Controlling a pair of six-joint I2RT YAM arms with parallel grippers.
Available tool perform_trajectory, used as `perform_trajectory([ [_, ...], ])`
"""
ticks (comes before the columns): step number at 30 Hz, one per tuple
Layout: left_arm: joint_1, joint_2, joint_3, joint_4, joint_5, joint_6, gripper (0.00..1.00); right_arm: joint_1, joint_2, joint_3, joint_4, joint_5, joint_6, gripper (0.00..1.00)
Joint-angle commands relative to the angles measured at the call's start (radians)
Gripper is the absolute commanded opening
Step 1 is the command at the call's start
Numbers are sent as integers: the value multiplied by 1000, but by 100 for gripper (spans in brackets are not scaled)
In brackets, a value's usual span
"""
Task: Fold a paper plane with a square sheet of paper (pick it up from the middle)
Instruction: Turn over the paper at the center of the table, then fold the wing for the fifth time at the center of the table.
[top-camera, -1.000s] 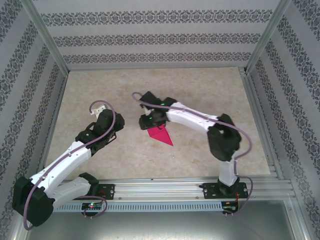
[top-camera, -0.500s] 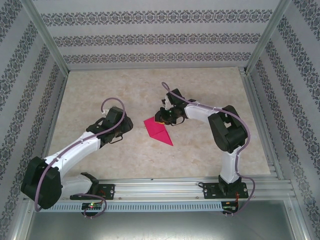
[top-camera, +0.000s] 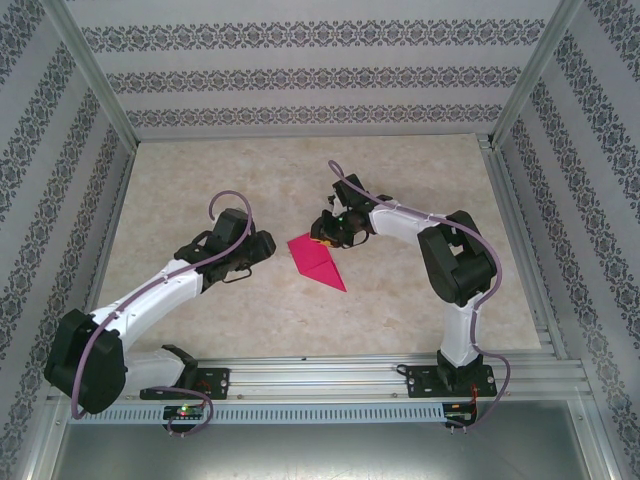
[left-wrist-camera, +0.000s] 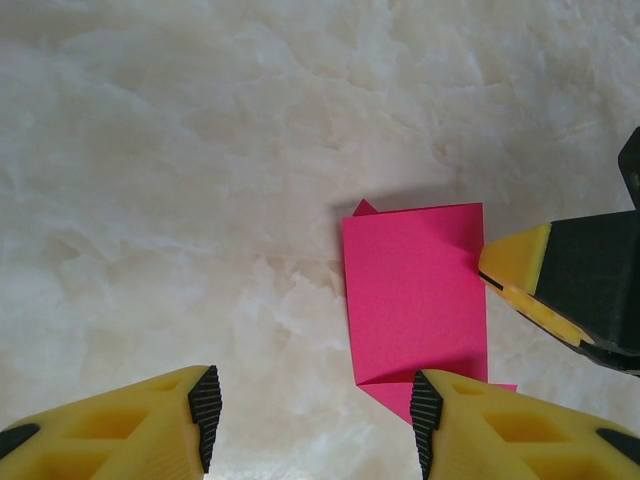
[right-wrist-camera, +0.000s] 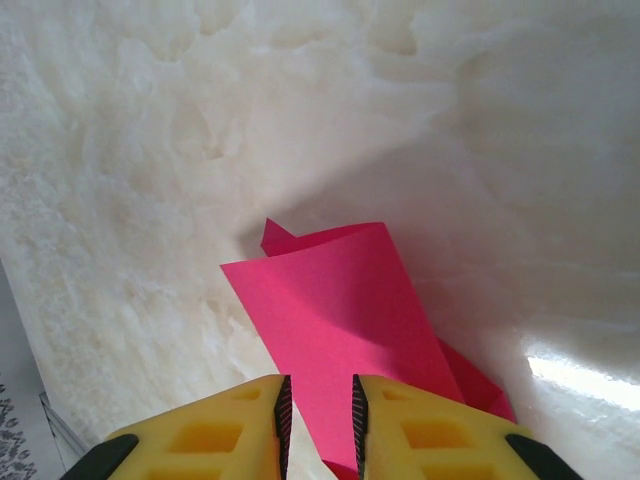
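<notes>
On the marbled table (top-camera: 180, 180), the right gripper (right-wrist-camera: 318, 395) reaches for a raised flap of the paper plane (left-wrist-camera: 415, 290). The left gripper (left-wrist-camera: 313, 405) hovers beside it, half-open and empty. A loose pinch could let the fold spring back.

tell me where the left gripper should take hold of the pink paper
Probably the raised flap's free edge facing the left arm, approached from the left. The pink paper curls up off the table there, while the right gripper reaches for its opposite end; the rest lies flat. The left gripper is open and faces that edge.
</notes>
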Motion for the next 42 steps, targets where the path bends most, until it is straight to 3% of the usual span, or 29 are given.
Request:
perform_trajectory([
  [1, 13, 4, 38, -36, 19, 10, 56, 10, -38, 31, -46, -2, 6, 26],
  [10, 12, 34, 82, -53, 50, 42, 56, 13, -23, 81, -112, -1, -31, 29],
  [17, 15, 71, 81, -29, 79, 80, 56, 0, -66, -17, -31, -13, -78, 25],
  [26, 15, 158, 103, 5, 149, 69, 57, -28, -17, -93, 122, -143, -84, 19],
  [32, 15, 187, 98, 42, 162, 22, 56, -44, 43, -91, 132, -70, -93, 18],
  [38, 15, 209, 94, 53, 178, 15, 56, -63, 41, -202, 273, -42, 10, 18],
  [42, 15, 239, 102, 80, 205, 4, 56, -49, 4, -348, 401, 64, 214, 17],
])
